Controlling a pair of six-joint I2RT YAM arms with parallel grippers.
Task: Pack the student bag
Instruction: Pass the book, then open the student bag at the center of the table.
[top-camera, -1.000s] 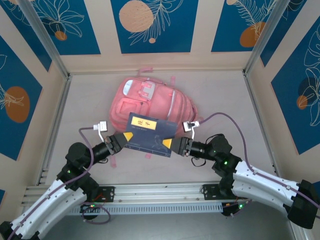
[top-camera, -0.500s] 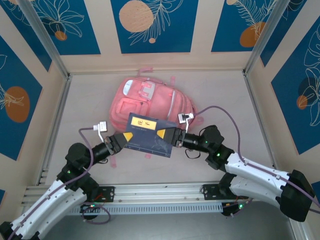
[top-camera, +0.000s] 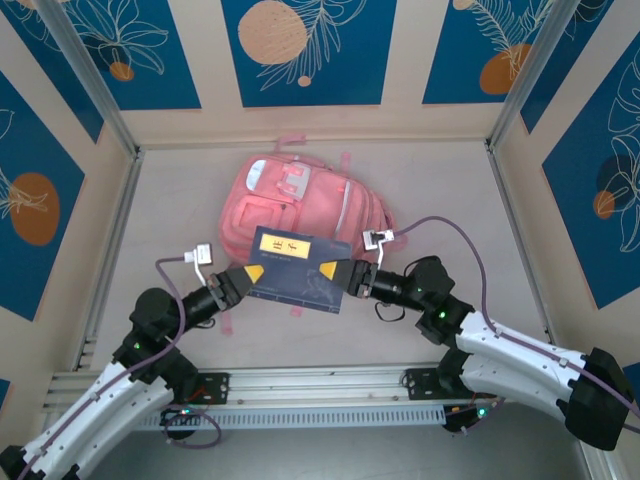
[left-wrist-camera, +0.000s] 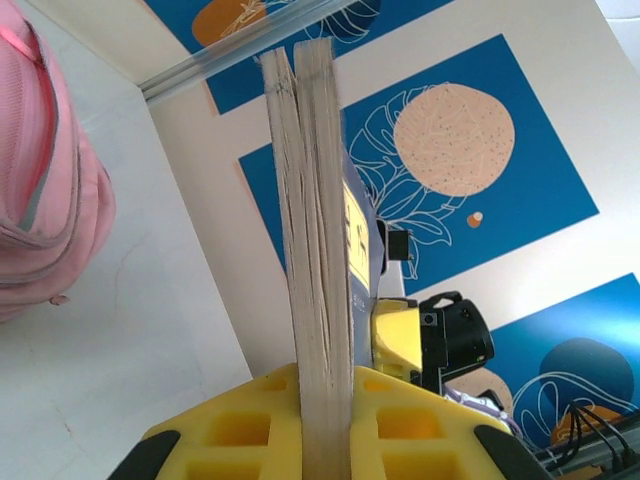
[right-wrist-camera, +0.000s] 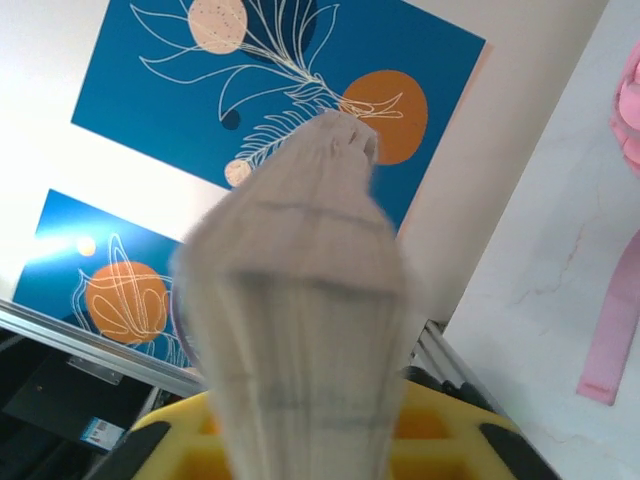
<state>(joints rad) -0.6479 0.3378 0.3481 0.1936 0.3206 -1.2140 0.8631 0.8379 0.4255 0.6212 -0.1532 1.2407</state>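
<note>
Book (top-camera: 296, 262), flat navy rectangle, pinched at both ends: left claw (top-camera: 252, 272), right claw (top-camera: 329, 270).

Left arm (top-camera: 160, 318) and right arm (top-camera: 440, 300) angle inward, jaws clamped on a book (top-camera: 295, 268).

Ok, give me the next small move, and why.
Probably release the left gripper, leaving the navy book to the right gripper: both are shut on its opposite ends over the near edge of the pink backpack, and the bag likely needs a free arm.
</note>
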